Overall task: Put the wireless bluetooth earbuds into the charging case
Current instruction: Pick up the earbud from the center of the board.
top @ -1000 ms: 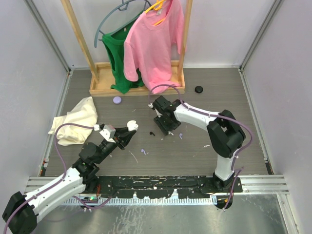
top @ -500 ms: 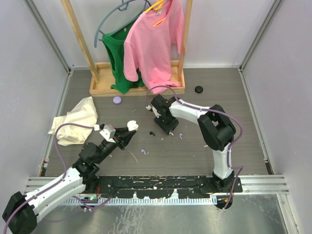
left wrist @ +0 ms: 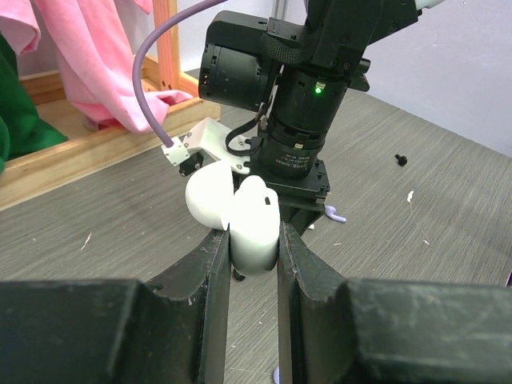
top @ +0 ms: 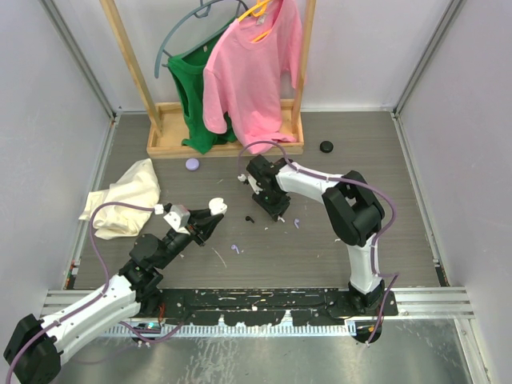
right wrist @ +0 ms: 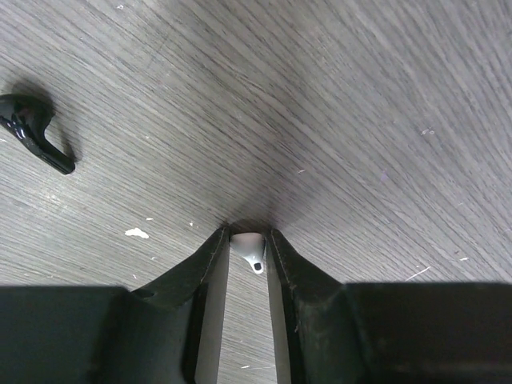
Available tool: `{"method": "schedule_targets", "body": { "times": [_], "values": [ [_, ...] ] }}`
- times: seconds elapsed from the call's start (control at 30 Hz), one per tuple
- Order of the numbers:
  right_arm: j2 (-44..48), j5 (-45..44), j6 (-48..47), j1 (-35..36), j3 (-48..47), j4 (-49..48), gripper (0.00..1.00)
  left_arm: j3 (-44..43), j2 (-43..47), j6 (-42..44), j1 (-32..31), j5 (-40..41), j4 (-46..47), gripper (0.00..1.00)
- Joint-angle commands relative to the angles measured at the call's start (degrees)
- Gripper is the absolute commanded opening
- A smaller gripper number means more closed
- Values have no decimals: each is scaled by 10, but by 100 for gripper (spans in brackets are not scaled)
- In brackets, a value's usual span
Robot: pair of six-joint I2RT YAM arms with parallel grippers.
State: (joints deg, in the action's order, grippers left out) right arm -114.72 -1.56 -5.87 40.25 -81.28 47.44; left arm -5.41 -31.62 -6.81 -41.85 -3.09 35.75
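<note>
While the left hand (left wrist: 252,234) clamps the white charging case (left wrist: 256,220) upright, its lid (left wrist: 206,203) tipped open toward ten o'clock, the case wants holding steady with its sockets facing up for the delivery. Farther out, the right hand (right wrist: 247,234) is closed on a white earbud (right wrist: 249,249) down at the worktop (right wrist: 360,120). Tiny, smooth and glossy, it probably calls for a straight, untwisted lift. A black earbud (right wrist: 32,132), shiny and curved, lies apart at ten o'clock.

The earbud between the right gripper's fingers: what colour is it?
White. The earbud shows best in the right wrist view.
</note>
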Motion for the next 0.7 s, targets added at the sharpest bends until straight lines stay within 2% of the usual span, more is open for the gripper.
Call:
{"method": "schedule_targets", "body": {
  "times": [0.0, 0.27, 0.67],
  "values": [
    [6, 3, 8, -3, -4, 12, 29, -10, 0, 0, 1, -7, 42, 0],
    [78, 7, 48, -3, 25, -17, 21, -10, -4, 2, 0, -7, 43, 0],
    [212, -67, 153, 46, 50, -71, 20, -10, -20, 6, 0, -13, 55, 0]
  ]
}}
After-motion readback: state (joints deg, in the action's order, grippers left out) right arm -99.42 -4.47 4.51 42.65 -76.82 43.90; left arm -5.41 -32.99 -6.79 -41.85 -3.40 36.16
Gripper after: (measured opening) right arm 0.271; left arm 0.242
